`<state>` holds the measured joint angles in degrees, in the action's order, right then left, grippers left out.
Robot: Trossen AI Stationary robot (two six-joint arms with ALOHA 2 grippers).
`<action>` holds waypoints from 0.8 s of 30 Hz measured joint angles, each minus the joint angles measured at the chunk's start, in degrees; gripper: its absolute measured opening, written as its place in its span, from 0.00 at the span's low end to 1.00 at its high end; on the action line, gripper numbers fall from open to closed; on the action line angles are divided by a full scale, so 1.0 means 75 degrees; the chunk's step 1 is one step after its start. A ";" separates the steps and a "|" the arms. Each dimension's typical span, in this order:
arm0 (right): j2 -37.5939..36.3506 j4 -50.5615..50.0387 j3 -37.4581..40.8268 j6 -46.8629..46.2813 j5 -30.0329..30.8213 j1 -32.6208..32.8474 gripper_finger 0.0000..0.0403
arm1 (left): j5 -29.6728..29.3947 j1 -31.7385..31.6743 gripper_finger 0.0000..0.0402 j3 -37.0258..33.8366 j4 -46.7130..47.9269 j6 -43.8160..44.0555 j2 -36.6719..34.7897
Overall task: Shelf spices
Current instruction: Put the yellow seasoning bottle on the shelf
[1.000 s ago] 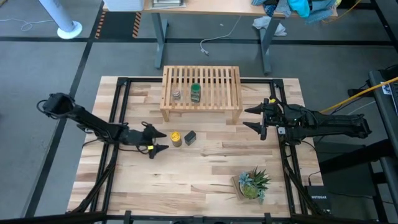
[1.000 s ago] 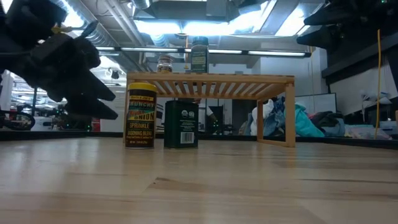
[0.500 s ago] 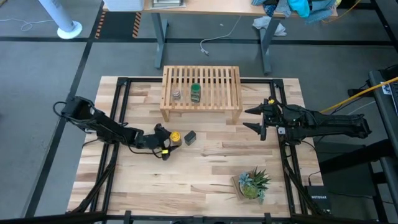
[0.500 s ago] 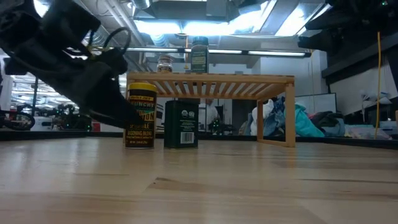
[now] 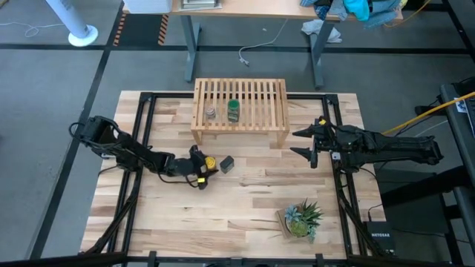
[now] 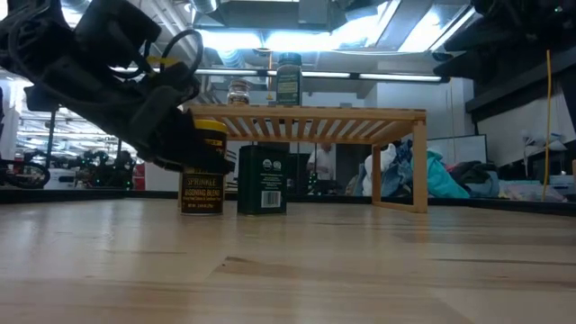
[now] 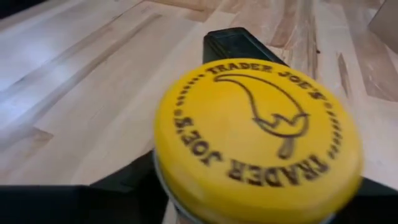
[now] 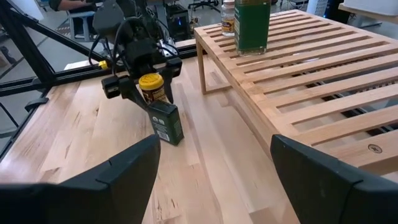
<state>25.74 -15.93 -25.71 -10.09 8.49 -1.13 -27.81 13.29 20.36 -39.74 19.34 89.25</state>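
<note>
The yellow-lidded jar stands on its base on the table in front of the shelf, with the black tin upright beside it on the right. My left gripper is open and comes in from the table's left. Its fingers stand on either side of the jar's upper part, just under the lid. The green-lidded jar and the tiny grey-topped jar stand on the shelf's slats. My right gripper is open and waits to the right of the shelf. My left gripper has one finger on each side of the yellow-lidded jar's body just below the lid, coming slanting down from the table's left. The lid hides the fingers' inner faces, so I cannot tell whether they touch. The jar stands upright on the table.
A small potted plant sits near the table's near right corner. The black tin stands almost against the yellow-lidded jar. Bare tabletop lies in front of both jars. The shelf's right half holds nothing.
My left gripper has moved toward the table's right and down to the yellow-lidded jar, so its fingers now stand around the jar's top. The jar and tin have kept their places. My right arm has stayed still.
</note>
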 joint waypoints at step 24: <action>-0.0001 -0.0359 0.0000 0.0003 -0.0009 0.0000 0.78 | 0.0230 0.0492 0.40 0.2125 0.1764 -0.1497 -0.0657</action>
<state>25.74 -18.62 -25.71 -10.07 8.43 -1.13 -26.09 16.97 36.30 -26.52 8.11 84.32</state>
